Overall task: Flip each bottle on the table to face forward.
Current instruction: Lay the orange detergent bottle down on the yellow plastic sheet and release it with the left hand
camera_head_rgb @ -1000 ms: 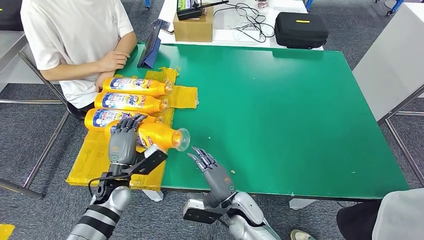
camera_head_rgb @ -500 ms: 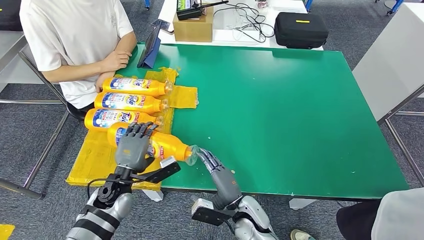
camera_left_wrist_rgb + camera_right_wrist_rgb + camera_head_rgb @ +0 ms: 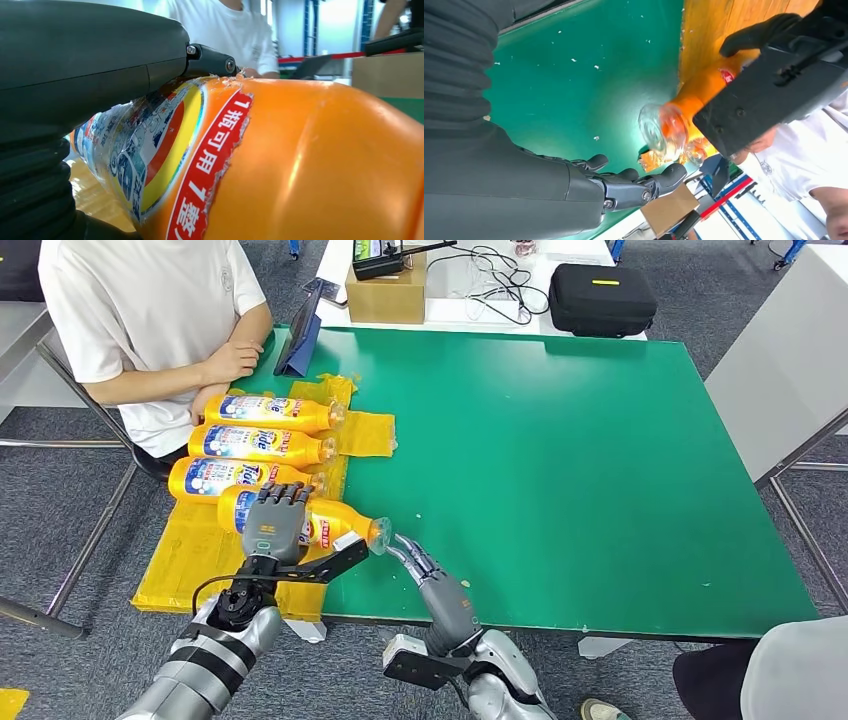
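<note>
Your left hand (image 3: 272,528) grips the near bottle (image 3: 325,522), fingers wrapped over its body; the bottle lies on its side at the table's near-left edge, clear cap (image 3: 379,531) pointing right, label w/ red strip up toward the wrist cam. Your right hand (image 3: 432,575) is open, holding nothing, fingers straight, tips just beside the cap. Largest down: green table (image 3: 560,460), person in white shirt (image 3: 150,310) seated at left, yellow sheet (image 3: 185,550) under the bottles, then three more bottles (image 3: 262,445) lying side by side behind the held one.
</note>
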Tool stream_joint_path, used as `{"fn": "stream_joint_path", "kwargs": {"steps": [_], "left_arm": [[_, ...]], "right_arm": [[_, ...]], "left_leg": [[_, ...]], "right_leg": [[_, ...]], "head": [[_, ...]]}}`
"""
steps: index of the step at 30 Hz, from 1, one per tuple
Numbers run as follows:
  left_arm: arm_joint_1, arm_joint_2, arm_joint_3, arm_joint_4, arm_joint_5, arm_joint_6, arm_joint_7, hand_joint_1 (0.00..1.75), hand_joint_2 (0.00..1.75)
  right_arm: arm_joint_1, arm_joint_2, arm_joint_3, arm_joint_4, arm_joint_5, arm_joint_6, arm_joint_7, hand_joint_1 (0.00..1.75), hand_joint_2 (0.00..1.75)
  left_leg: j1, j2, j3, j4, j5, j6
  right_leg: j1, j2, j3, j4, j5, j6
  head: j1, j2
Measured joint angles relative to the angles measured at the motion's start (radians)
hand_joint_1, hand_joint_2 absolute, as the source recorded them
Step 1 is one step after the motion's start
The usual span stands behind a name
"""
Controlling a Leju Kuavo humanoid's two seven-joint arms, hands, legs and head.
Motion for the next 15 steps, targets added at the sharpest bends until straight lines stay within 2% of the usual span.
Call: {"fn": "stream_joint_path", "kwargs": {"steps": [7, 14, 15], "left_arm": [[-0.005, 0.0, 0.004, 0.014, -0.074, -0.019, 0.045, 1.75, 1.75], [0.029, 0.006, 0.009, -0.076, -0.09, -0.111, 0.051, 1.75, 1.75], [0.031, 0.007, 0.008, -0.086, -0.086, -0.132, 0.048, 1.51, 1.75]], "right_arm": [[0.008, 0.0, -0.023, 0.0, 0.0, 0.001, 0.0, 0.0, 1.75], [0.043, -0.004, -0.059, -0.017, 0.003, 0.0, 0.002, 0.0, 1.75], [0.047, -0.004, -0.064, -0.02, 0.003, 0.0, 0.002, 0.0, 1.75]], "left_leg": [[0.0, 0.0, 0.0, 0.0, 0.0, 0.0], [0.0, 0.0, 0.0, 0.0, 0.0, 0.0], [0.0, 0.0, -0.001, 0.0, 0.0, 0.0]], "right_leg": [[0.0, 0.0, 0.0, 0.0, 0.0, 0.0], [0.0, 0.0, 0.0, 0.0, 0.0, 0.0], [0.0, 0.0, 0.0, 0.0, 0.0, 0.0]], "head": [[0.0, 0.0], [0.0, 0.0], [0.0, 0.0]]}}
